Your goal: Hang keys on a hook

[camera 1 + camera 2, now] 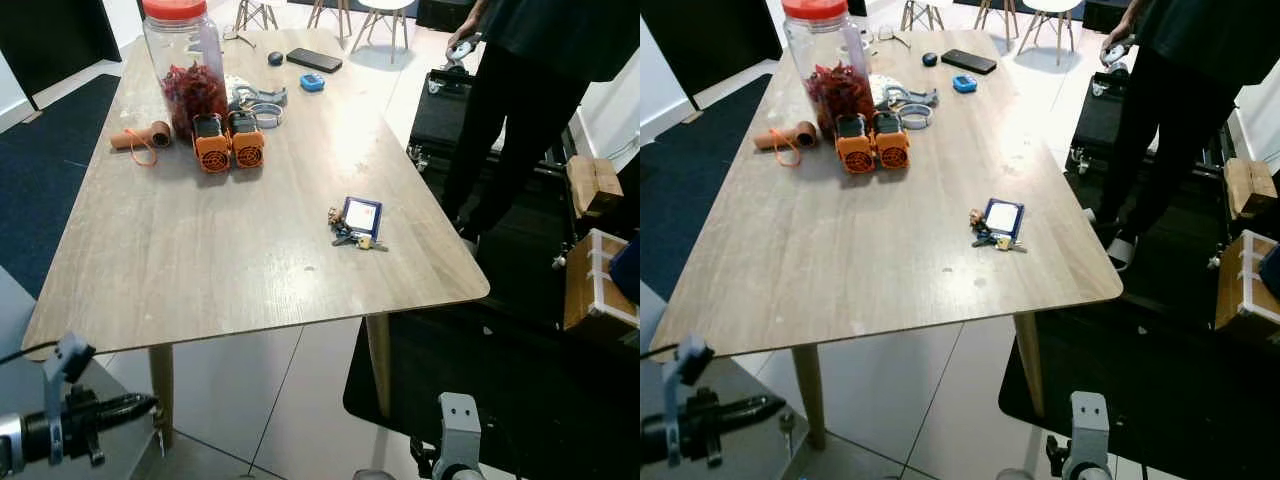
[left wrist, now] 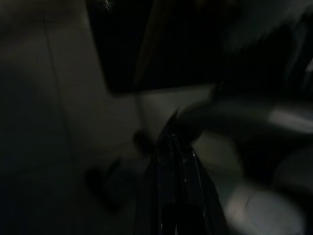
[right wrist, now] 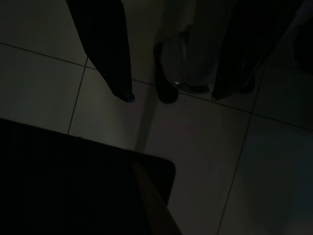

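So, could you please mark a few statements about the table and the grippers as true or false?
1. The keys lie on the wooden table near its right edge. True.
2. The right gripper is shut on the keys. False: its fingers stand apart over the tiled floor, holding nothing.
3. The red-lidded jar stands at the table's far end, behind two orange devices. True.
4. A black phone rests beside the keys. False: it lies at the far end.
5. A person stands right of the table. True.
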Tool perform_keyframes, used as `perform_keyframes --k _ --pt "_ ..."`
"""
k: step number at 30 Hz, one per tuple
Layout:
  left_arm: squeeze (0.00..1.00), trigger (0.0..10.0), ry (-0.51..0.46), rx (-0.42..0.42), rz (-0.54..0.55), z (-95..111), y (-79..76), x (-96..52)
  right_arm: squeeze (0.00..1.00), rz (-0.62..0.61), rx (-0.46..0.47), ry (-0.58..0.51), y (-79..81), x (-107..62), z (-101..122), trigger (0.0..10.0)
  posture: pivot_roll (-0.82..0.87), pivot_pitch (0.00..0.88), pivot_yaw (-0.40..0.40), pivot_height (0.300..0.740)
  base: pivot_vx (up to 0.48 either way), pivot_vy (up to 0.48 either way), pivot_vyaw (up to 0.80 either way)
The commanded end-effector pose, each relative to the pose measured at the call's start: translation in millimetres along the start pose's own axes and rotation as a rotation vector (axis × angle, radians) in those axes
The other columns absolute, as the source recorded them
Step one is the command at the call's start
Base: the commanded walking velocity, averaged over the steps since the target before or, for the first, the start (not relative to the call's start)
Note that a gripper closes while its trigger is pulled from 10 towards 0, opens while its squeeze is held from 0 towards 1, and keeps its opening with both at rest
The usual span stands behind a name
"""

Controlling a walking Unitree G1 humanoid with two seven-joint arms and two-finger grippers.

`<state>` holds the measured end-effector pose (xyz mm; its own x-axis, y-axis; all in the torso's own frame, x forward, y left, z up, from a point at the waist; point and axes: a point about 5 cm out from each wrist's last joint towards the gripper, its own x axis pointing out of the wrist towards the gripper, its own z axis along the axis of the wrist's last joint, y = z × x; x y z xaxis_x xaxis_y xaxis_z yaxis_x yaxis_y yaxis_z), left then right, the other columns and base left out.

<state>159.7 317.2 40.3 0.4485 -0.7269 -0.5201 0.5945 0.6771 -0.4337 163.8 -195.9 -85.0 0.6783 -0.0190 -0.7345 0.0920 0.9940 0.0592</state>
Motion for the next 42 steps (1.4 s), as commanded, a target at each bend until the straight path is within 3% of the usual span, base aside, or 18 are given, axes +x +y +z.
perform_keyframes --k 1,5,11,14,15,19,20,21,22,24,28,32,42 --pt "0.0 10.0 0.096 0.021 0.048 -13.0 2.9 -6.3 0.0 -0.005 0.002 0.018 -2.2 -1.5 -4.3 10.0 0.04 0.047 -0.021 0.74 0.0 0.0 0.0" --pt "0.0 10.0 0.101 0.016 0.089 -24.4 3.6 -2.3 0.0 -0.004 0.003 0.017 -2.0 -1.3 -3.9 10.0 0.04 0.046 -0.018 0.74 0.0 0.0 0.0" --pt "0.0 10.0 0.064 0.048 0.291 -46.7 10.7 16.2 0.0 -0.004 0.004 0.02 -1.4 -1.3 -4.4 10.0 0.04 0.043 -0.019 0.74 0.0 0.0 0.0" --pt "0.0 10.0 0.067 0.01 0.568 -59.4 19.9 34.7 0.0 -0.005 0.004 0.03 -0.5 -1.4 -6.0 10.0 0.05 0.039 -0.021 0.74 0.0 0.0 0.0" --pt "0.0 10.0 0.067 0.01 0.568 -59.4 19.9 34.7 0.0 -0.005 0.004 0.03 -0.5 -1.4 -6.0 10.0 0.05 0.039 -0.021 0.74 0.0 0.0 0.0" --pt "0.0 10.0 0.052 -0.124 0.797 -70.6 21.9 59.8 0.0 -0.008 0.003 0.048 2.1 -1.2 -8.4 10.0 0.05 0.035 -0.024 0.74 0.0 0.0 0.0" --pt "0.0 10.0 0.059 -0.138 0.795 -71.8 18.9 69.4 0.0 -0.01 0.002 0.053 3.0 -1.0 -8.9 10.0 0.04 0.034 -0.023 0.74 0.0 0.0 0.0" --pt "0.0 10.0 0.059 -0.138 0.795 -71.8 18.9 69.4 0.0 -0.01 0.002 0.053 3.0 -1.0 -8.9 10.0 0.04 0.034 -0.023 0.74 0.0 0.0 0.0" --pt "0.0 10.0 0.073 -0.123 0.78 -70.6 13.5 86.9 0.0 -0.014 0.001 0.058 4.2 -0.6 -9.0 10.0 0.05 0.031 -0.025 0.74 0.0 0.0 0.0" --pt "0.0 10.0 0.079 -0.111 0.782 -70.1 12.2 91.9 0.0 -0.015 0.001 0.059 4.5 -0.5 -8.9 10.0 0.05 0.031 -0.025 0.74 0.0 0.0 0.0" --pt "0.0 10.0 0.019 -0.076 0.731 -49.7 5.4 124.1 0.0 -0.048 0.035 0.047 4.4 1.1 -5.3 10.0 0.04 0.03 -0.017 0.74 0.0 0.0 0.0" --pt "0.0 10.0 -0.003 -0.023 0.724 -37.5 1.1 140.4 0.0 -0.072 0.082 0.04 3.8 1.5 -4.1 10.0 0.04 0.028 -0.01 0.74 0.0 0.0 0.0" --pt "0.0 10.0 0.005 0.024 0.683 -31.6 -3.2 151.2 0.0 -0.09 0.098 0.045 4.8 0.3 -8.0 10.0 0.04 0.033 0.011 0.74 0.0 0.0 0.0"
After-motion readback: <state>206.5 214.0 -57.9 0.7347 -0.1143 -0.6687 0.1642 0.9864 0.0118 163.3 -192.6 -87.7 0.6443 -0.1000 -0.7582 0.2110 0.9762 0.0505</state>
